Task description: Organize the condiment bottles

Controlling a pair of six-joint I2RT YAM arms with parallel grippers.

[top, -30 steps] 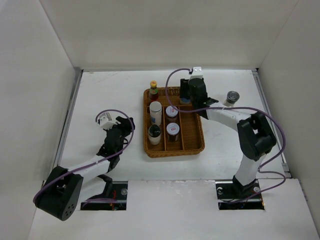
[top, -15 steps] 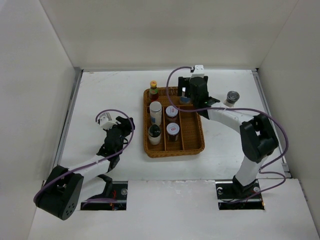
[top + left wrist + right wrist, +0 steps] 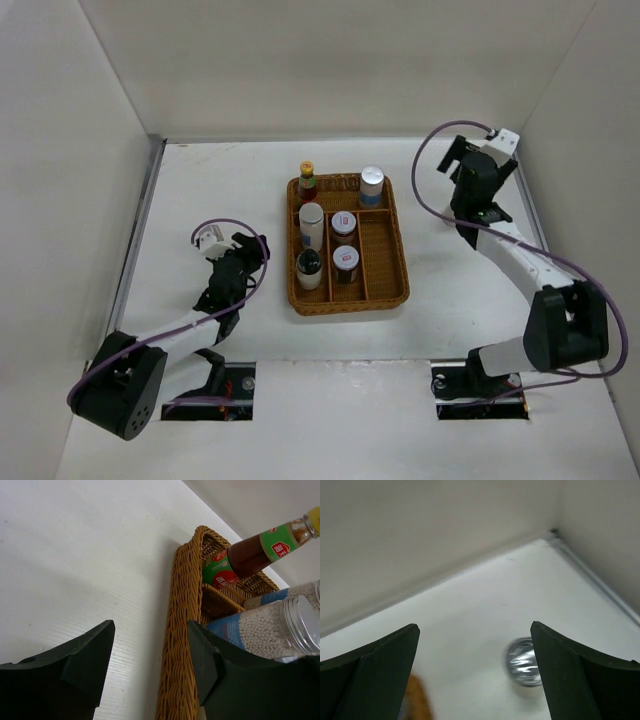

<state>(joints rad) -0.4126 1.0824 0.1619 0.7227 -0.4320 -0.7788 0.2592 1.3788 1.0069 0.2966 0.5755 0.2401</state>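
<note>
The right gripper (image 3: 474, 626) hung with its fingers spread wide and nothing between them, over the far right corner of the tabletop (image 3: 200, 180). Its wrist view looked down past the fingertips at a silver-lidded jar (image 3: 524, 662), blurred, standing alone on the bare surface near where the back wall (image 3: 445, 525) met the side wall. The top view showed only a small part of that jar, because the right arm covered most of the spot.

The left gripper (image 3: 150, 625) was likewise spread and empty, low over the tabletop and just beside the left rim of the wicker tray (image 3: 350, 305), apart from it.

Its wrist view showed close detail that the top view lacked: the sauce bottle (image 3: 260, 552) with its green neck band and red label, and the white cylinder (image 3: 270, 630) filled with small white beads under a silver screw lid.

From above, the tray's layout was plain. The sauce bottle stood in the far left compartment, with the white cylinder and then the black-capped bottle (image 3: 309, 268) nearer in the same column. Two short jars (image 3: 345, 242) stood in the middle column. A blue-labelled bottle (image 3: 372, 185) stood at the far right end.
</note>
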